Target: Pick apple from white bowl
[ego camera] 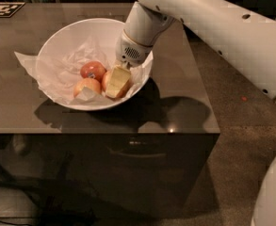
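The apple (105, 80) is lying low in the right half of the white bowl (71, 36), on crumpled paper (57, 69). It is showing only as an orange edge, because a pale yellow block is standing directly in front of it and covering most of it. Whether the jaws are open or closed cannot be told from this view.

A deeper red apple (93, 70) is sitting just beside it, and a paler apple (85, 86) is lying in front of that one, nearer the camera.

Judgement: the fruit is likely firm, moderately heavy and smooth-skinned, so it is liable to slip or roll. The hold is best taken across its widest part, at mid-height, clear of the neighbour. Excess pressure is risking a bruise, and the loose paper is offering an unsteady bed.

The bowl is resting on a dark table (184, 102), with the white arm (213, 18) reaching in from the view's right side.
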Tool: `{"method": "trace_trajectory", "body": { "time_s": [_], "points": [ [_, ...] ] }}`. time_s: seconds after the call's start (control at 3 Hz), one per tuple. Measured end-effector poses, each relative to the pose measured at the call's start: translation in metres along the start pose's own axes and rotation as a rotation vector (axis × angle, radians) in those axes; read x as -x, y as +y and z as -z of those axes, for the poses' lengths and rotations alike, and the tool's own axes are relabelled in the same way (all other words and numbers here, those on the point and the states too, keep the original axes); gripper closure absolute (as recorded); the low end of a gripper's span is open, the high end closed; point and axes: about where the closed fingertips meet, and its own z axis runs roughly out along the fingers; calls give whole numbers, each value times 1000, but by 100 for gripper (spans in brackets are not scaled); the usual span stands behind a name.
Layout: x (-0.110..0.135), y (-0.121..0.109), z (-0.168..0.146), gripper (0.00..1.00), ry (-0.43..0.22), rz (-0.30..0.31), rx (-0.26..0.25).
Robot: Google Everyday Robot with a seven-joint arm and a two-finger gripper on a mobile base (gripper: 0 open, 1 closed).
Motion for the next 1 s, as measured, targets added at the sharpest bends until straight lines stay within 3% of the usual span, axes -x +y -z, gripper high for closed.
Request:
{"method": "trace_trajectory", "body": {
  "time_s": [0.67, 1.0],
  "points": [
    [23, 28, 53, 100, -32, -9, -51],
    [32, 33, 71, 100, -45, -5, -42]
  ]
}}
